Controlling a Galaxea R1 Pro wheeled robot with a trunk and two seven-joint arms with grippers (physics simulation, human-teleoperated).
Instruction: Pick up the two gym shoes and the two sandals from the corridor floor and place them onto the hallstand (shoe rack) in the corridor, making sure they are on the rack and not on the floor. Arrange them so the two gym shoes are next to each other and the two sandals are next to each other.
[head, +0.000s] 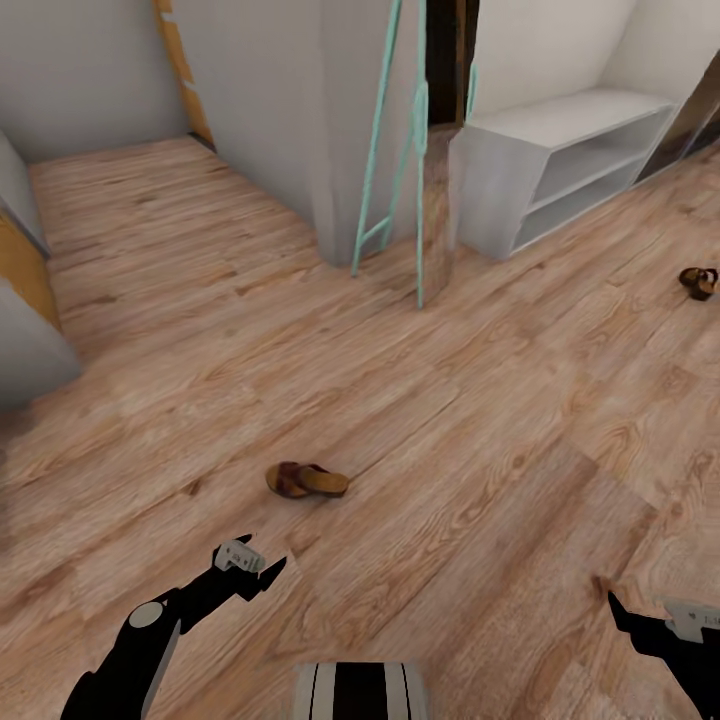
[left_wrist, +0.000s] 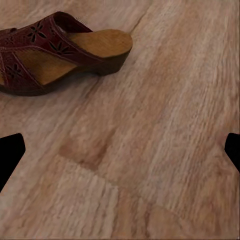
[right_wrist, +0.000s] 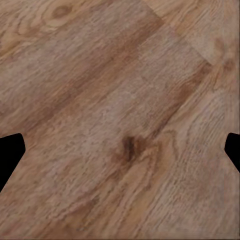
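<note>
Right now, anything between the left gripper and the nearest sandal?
Nothing visible. Bare corridor floor separates the open left gripper from the near sandal; the left wrist view shows only planks before the sandal.

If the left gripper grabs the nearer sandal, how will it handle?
The nearer sandal looks rigid underfoot: a thick wood-like footbed on a dark sole with a raised heel, so probably not floppy. Its perforated strap may flex when pinched. It sits flat on the floor, so it is unlikely to roll, though the heel could tip it.
</note>
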